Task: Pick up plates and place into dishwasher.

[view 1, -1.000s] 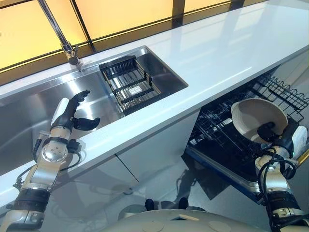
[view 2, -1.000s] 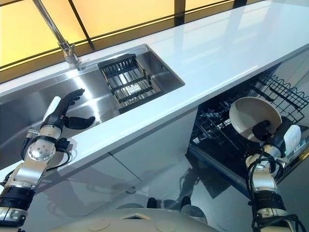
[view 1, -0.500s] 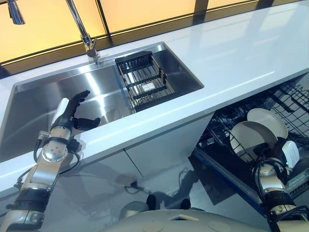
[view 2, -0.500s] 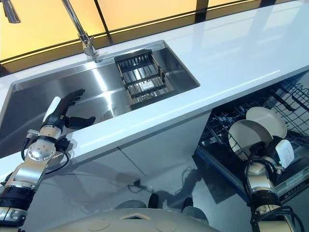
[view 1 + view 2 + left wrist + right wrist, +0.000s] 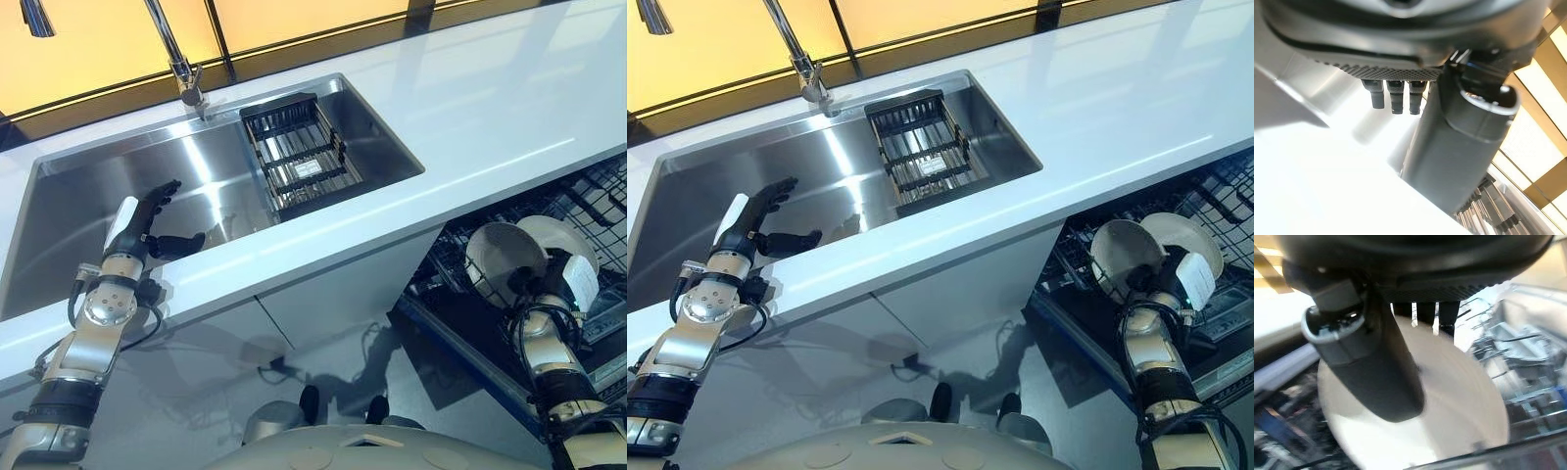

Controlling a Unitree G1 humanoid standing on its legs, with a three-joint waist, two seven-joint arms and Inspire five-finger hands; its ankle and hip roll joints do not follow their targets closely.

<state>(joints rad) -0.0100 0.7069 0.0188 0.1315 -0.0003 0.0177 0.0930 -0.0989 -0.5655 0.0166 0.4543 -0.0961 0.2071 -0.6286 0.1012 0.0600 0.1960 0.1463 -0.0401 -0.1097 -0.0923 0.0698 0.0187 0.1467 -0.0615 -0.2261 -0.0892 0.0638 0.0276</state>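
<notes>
Plate (image 5: 498,257) in right hand (image 5: 545,284) beside racked plate (image 5: 568,247).

The tabletop (image 5: 470,108) is showing plain glossy white. The sink (image 5: 108,196) is gleaming silver steel, with a black wire basket (image 5: 299,157) in it. Two plates (image 5: 1127,250) are showing cream white against the dishwasher's black wire rack (image 5: 598,191). Both hands (image 5: 147,230) (image 5: 1161,284) are looking dark, with white covers on their backs. The window behind is glowing amber.
</notes>
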